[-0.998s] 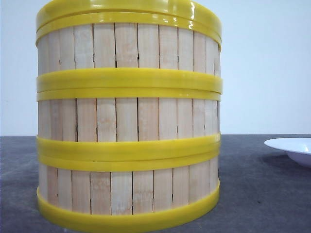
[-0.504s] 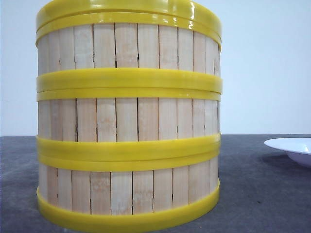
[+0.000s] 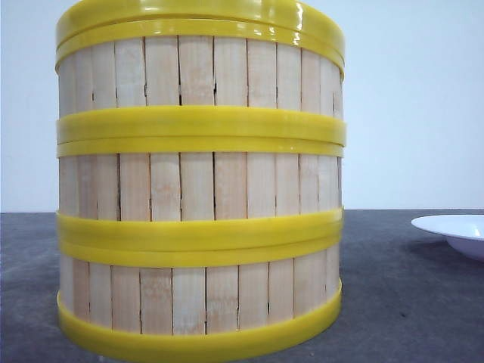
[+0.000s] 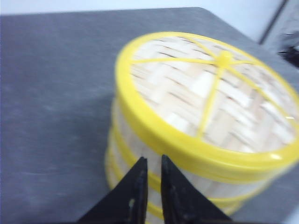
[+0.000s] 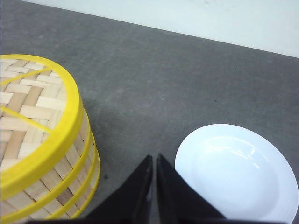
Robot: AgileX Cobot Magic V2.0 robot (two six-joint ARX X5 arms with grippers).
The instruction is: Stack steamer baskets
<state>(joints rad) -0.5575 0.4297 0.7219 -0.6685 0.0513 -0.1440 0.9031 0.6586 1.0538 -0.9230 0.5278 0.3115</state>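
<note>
Front view: three steamer baskets stacked in one straight column under a woven lid with yellow spokes, standing on the grey table. Cannot place against the table's edges from the front; in the left wrist view, well in from a rounded corner. White plate near, apart from the stack. Left gripper just beside the top rim, fingers nearly together, clasping nothing. Right gripper over bare table between stack and plate, fingers pressed closed, empty.

Stack looks finished. Likely risks: left fingers catching the rim while pulling away, shifting the top tier or lid off centre; a sideways knock toppling the tall column; right arm swinging low, clipping plate or stack.
</note>
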